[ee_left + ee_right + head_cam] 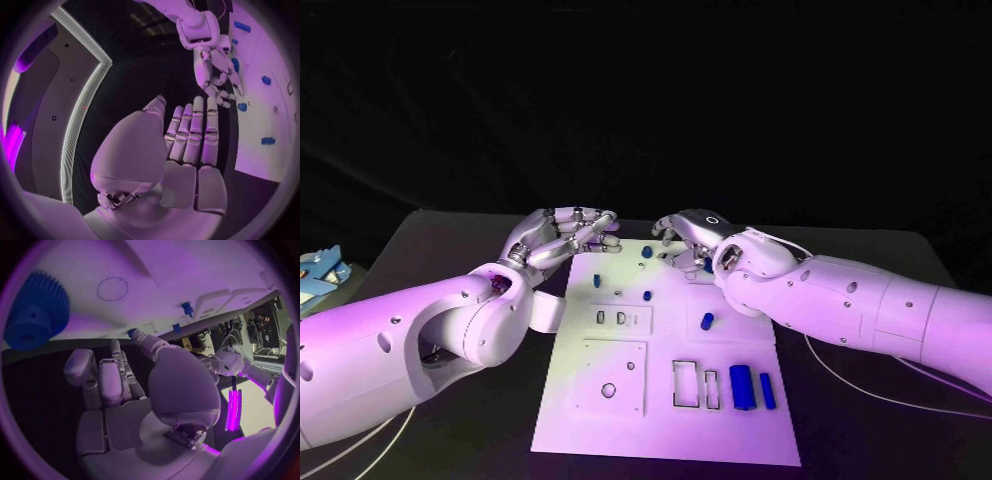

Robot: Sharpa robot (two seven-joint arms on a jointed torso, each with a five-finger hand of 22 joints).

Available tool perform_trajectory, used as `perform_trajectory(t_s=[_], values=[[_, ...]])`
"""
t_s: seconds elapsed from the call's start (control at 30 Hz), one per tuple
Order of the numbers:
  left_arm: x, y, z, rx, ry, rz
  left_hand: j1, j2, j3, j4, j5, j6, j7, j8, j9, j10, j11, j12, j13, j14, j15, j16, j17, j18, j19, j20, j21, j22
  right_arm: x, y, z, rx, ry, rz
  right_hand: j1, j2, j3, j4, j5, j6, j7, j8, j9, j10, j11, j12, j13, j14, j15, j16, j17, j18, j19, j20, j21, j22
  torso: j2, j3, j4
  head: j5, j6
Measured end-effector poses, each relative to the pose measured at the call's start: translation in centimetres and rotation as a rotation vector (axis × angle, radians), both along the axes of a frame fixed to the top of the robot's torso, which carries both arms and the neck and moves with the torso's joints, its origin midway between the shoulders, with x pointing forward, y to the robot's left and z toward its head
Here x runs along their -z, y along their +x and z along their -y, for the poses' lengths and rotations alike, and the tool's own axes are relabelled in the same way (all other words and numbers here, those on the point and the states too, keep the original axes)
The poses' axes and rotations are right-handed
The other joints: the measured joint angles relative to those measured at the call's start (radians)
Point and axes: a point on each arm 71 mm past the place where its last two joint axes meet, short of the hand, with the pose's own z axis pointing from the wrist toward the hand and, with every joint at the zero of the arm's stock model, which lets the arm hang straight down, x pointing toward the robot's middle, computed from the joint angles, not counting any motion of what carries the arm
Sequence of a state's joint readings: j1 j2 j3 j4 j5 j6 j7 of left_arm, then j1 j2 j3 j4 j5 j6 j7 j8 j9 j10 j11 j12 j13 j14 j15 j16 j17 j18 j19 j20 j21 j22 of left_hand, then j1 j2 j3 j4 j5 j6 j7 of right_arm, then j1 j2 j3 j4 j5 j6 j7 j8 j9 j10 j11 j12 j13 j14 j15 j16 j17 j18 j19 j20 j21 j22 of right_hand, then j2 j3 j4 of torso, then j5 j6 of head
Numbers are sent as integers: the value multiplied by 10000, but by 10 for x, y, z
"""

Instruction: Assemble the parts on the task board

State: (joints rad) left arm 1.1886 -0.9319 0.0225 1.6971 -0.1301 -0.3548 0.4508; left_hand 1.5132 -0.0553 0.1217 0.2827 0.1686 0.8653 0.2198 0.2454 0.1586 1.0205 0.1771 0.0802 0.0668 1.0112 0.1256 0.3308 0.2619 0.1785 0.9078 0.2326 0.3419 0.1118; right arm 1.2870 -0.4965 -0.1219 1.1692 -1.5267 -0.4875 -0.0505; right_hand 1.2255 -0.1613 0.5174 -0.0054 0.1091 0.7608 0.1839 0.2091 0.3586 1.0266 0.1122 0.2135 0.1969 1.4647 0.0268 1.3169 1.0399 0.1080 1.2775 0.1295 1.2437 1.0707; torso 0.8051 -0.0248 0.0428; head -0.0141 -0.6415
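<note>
The white task board (668, 430) lies in the middle of the black table. Small blue parts stand or lie on it: a peg (596, 281), a peg (649, 295), a piece (707, 321), and two blue blocks (741, 387) near the front right. My left hand (567, 235) hovers over the board's far left corner, fingers straight and side by side (194, 135), holding nothing. My right hand (687, 235) hangs over the far edge with loose, spread fingers (215, 75), also holding nothing. A blue gear (34, 312) lies on the board beside the right hand, partly hidden under it (708, 265).
Rectangular slots (692, 385) and a round hole (609, 391) are cut in the board's near half. A pale object (318, 270) sits at the table's left edge. Cables (877, 395) trail under the right arm. Both forearms flank the board.
</note>
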Motion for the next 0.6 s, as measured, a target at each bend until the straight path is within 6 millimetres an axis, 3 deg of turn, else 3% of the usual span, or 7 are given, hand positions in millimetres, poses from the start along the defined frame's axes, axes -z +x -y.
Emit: perform_trajectory(t_s=[0.17,0.27,0.33,0.37,0.43,0.57,0.6], values=[[0,0,-3,-73,17,-19,0,0,0,0,0,0,0,0,0,0,0,0,0,0,0,0,0,0,0,0,0,1,-12,-10,26,132,334,-21,160,16,44,44,265,688,-2,212,72,1015,-126,806,351,22,-33,221,257,0,288,-83,302,461,-26,12,-45,10,42],[0,1,-5,-106,16,-36,0,0,0,0,0,0,0,0,0,0,0,-41,0,0,0,0,9,-1,0,0,0,0,-24,-14,49,451,617,-177,185,-40,-168,134,405,873,-141,265,79,1601,-342,1921,1194,12,-270,391,509,0,475,-260,521,809,-46,31,-96,12,68],[0,1,-5,-117,16,-42,0,0,0,0,0,0,0,0,0,0,0,-41,0,0,0,0,8,-1,0,0,0,1,-29,-15,63,706,754,-428,142,-159,-433,227,600,765,-242,265,94,1490,-438,3076,2246,2,-291,629,891,-49,683,-289,721,1134,-60,41,-126,22,83],[0,1,-6,-130,18,-45,0,0,0,0,0,0,0,0,0,0,0,-41,0,0,0,0,8,-1,0,0,0,1,-31,-15,71,875,820,-673,78,-222,-594,315,716,658,-241,314,137,1252,-433,3782,2899,2,-291,811,1216,-181,807,-281,860,1354,-72,45,-147,27,90],[0,1,-7,-153,24,-50,0,0,0,0,0,0,0,0,1,0,0,-41,0,0,0,0,8,-1,0,0,0,1,-32,-16,83,1139,879,-1094,13,-288,-852,541,867,380,-204,538,262,721,-399,5199,4243,1,-291,1183,1902,-238,1001,-258,1100,1757,-88,56,-176,33,96],[0,1,-9,-178,27,-58,0,0,0,0,0,0,0,0,1,0,0,-41,0,0,0,0,7,0,0,0,0,1,-29,-15,100,1612,893,-1971,-13,-313,-1126,762,1002,11,-138,775,392,1093,-294,7539,6664,9,-283,1651,2649,-259,1221,-182,1410,2247,-112,80,-239,54,103],[0,2,-9,-183,28,-59,0,0,0,0,0,0,-1,0,1,0,0,-41,0,0,0,0,8,0,0,0,0,1,-27,-14,103,1723,886,-2201,1,-328,-1178,813,1043,-79,-121,843,417,1215,-281,7955,7097,38,-247,1737,2671,-387,1303,-166,1488,2325,-116,85,-249,57,100]])
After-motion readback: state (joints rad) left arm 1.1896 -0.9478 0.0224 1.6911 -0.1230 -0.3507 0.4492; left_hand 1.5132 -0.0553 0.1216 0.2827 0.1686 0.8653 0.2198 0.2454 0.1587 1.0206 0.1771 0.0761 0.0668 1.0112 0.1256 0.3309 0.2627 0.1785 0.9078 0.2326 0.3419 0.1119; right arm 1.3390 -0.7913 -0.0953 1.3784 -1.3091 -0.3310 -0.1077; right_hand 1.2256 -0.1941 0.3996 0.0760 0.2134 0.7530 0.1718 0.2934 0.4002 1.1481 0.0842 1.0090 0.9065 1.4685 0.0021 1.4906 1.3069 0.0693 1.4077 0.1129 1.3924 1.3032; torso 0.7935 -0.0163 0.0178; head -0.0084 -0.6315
